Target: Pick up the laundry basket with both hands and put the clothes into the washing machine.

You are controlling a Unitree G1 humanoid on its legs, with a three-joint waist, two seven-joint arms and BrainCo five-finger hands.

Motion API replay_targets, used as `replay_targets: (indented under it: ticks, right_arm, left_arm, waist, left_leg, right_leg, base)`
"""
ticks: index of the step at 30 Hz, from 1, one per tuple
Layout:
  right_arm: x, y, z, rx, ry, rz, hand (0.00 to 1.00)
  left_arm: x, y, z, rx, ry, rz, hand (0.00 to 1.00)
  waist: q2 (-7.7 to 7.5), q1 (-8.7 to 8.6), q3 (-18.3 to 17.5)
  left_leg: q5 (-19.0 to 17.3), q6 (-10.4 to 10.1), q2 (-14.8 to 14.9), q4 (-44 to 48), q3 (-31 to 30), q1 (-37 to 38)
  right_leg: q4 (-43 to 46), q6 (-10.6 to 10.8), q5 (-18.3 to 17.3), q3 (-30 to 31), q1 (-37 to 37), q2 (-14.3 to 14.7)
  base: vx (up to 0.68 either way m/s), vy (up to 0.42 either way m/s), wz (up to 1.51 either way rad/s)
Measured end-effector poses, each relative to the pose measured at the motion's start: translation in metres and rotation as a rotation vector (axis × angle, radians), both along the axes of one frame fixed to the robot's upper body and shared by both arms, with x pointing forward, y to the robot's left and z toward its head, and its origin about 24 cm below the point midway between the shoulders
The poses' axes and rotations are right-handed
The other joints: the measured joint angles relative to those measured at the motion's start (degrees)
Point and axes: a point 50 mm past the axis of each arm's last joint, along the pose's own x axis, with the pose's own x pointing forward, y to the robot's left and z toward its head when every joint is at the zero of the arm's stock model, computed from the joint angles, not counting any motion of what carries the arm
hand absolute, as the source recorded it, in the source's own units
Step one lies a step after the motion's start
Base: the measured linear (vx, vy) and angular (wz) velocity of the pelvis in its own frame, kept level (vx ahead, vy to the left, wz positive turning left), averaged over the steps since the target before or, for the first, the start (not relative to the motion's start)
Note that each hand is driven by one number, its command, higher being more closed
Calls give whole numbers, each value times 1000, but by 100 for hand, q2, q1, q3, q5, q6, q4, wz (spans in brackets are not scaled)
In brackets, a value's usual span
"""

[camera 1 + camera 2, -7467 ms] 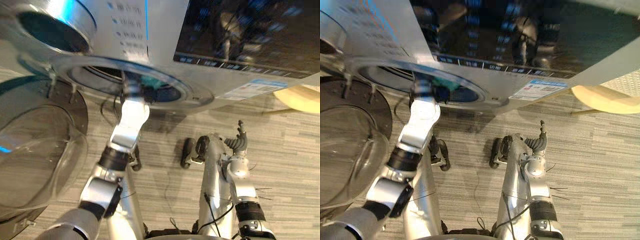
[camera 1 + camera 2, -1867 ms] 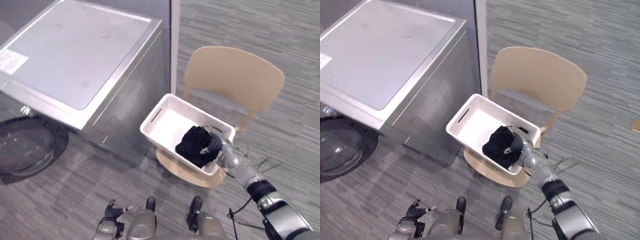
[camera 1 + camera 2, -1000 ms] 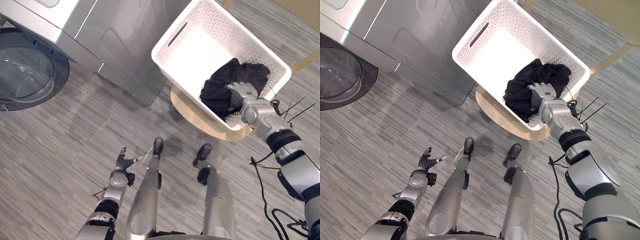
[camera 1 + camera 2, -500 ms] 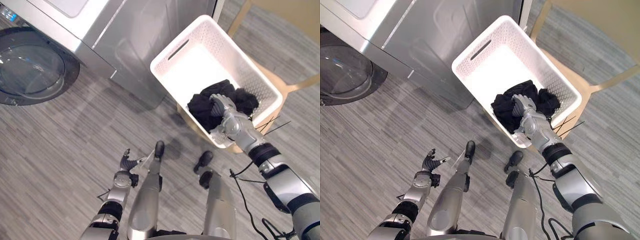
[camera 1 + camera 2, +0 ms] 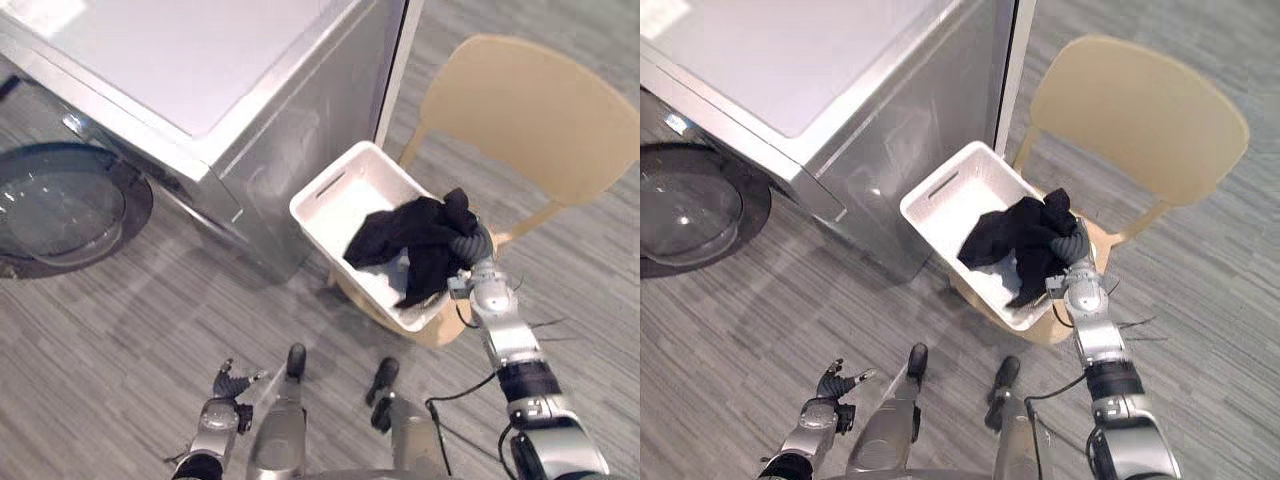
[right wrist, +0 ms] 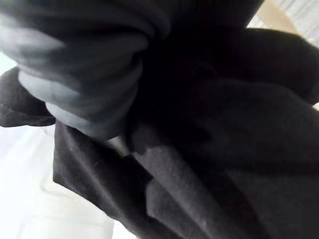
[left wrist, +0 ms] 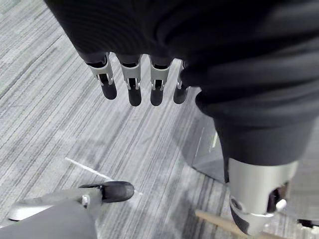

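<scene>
right hand (image 5: 1074, 243) sunk in the black clothes (image 5: 405, 235) over the right side of the white laundry basket (image 5: 322, 190), gripping them | clothes hang over the basket's near rim | basket on the beige chair (image 5: 520, 110), just right of the washing machine (image 5: 180, 70) | left hand (image 5: 229, 384) low at near left, fingers (image 7: 129, 82) straight, holding nothing

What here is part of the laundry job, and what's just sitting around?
Part of the job:
white laundry basket
black clothes, draped over its rim at the right hand
washing machine, round door open
left hand, open, low near the floor

Just there:
tan chair under the basket
</scene>
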Motion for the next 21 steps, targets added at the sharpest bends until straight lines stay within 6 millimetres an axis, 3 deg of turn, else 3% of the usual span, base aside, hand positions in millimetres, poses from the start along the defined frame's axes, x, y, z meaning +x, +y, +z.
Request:
replay_targets:
  ticks: [4,7,9,10,11,12,13,14,15,16,18,19,20,21]
  right_arm:
    - [-8,14,12,141,-100,24,100]
    - [-10,28,32,194,-206,85,100]
    - [-11,37,38,200,-243,122,100]
    - [-12,38,39,205,-252,127,100]
    - [-13,38,43,207,-269,134,100]
    - [-17,39,51,212,-308,137,100]
    - [-21,43,57,222,-343,149,100]
    - [-22,47,61,225,-361,163,100]
    - [-23,55,70,218,-401,201,100]
    - [-24,61,75,212,-428,228,100]
    - [-22,77,89,203,-478,299,100]
    - [-22,85,96,194,-501,341,100]
    - [-24,89,98,176,-511,367,100]
    - [-25,90,98,168,-508,378,100]
  left_arm:
    - [-24,7,-7,-5,58,57,0]
    - [-41,7,-12,-9,99,73,0]
    - [-41,8,-10,-4,85,73,0]
    - [-34,9,-5,-3,46,73,0]
    - [-26,7,-1,-6,6,70,0]
    - [-11,6,9,-6,-71,64,0]
    - [0,5,18,-9,-144,66,0]
    - [4,5,23,-11,-174,70,0]
    - [11,3,32,-4,-233,62,0]
    - [16,2,38,2,-266,60,0]
    - [28,-7,51,-22,-361,76,0]
    - [32,-18,57,-53,-406,88,0]
    - [32,-28,64,-80,-449,75,0]
    - [34,-33,70,-93,-476,60,0]
  waist:
    - [-36,-18,-181]
    - [-35,20,-233]
    - [-32,-10,-236]
    - [-27,-24,-239]
    - [42,-10,-235]
    - [62,-56,-222]
    - [27,-28,-229]
    - [15,-27,-237]
    - [-111,40,-302]
    - [-120,137,-307]
    - [-80,363,-295]
    - [170,482,-312]
    - [335,452,-347]
    - [392,415,-362]
  left_leg:
    - [-171,20,1,10,223,327]
    - [-300,70,10,143,618,527]
    - [-516,82,3,560,675,434]
    - [-659,189,16,912,643,273]
    - [-721,227,128,1048,569,180]
    - [-722,225,120,1226,362,51]
    - [-711,209,29,1381,98,14]
    - [-699,190,-18,1455,10,-47]
    - [-682,162,-118,1613,-139,-206]
    - [-652,113,-173,1686,-204,-312]
    - [-512,-56,-172,1704,-308,-532]
    - [-354,-126,-30,1603,-443,-714]
    - [-213,105,112,1302,-599,-843]
    - [-276,200,211,1013,-584,-887]
  right_leg:
    - [-378,22,221,262,341,60]
    - [-377,-15,324,676,376,85]
    - [-190,-1,298,759,351,51]
    - [-23,116,200,756,353,44]
    - [268,254,62,835,278,62]
    - [1716,106,-711,1196,-62,-49]
    - [2809,245,-1271,1528,-86,-81]
    - [3155,353,-1473,1729,-47,-92]
    - [3475,457,-1824,2050,80,-61]
    - [3439,425,-2057,2221,159,-47]
    - [2896,109,-2494,2271,296,84]
    - [2593,-68,-2566,2040,317,275]
    - [2519,-202,-2491,1810,155,466]
    - [2503,-299,-2440,1617,67,513]
  base:
    - [-2,49,-35]
    - [-16,36,-62]
    - [-55,45,-31]
    - [-119,-12,13]
    - [-146,-49,51]
    - [-79,-124,96]
    - [-26,-130,113]
    - [-34,-211,111]
    - [-118,-265,81]
    - [-204,-324,78]
    - [-231,-256,39]
    - [-311,-232,47]
    - [-352,-240,72]
    - [-329,-218,92]
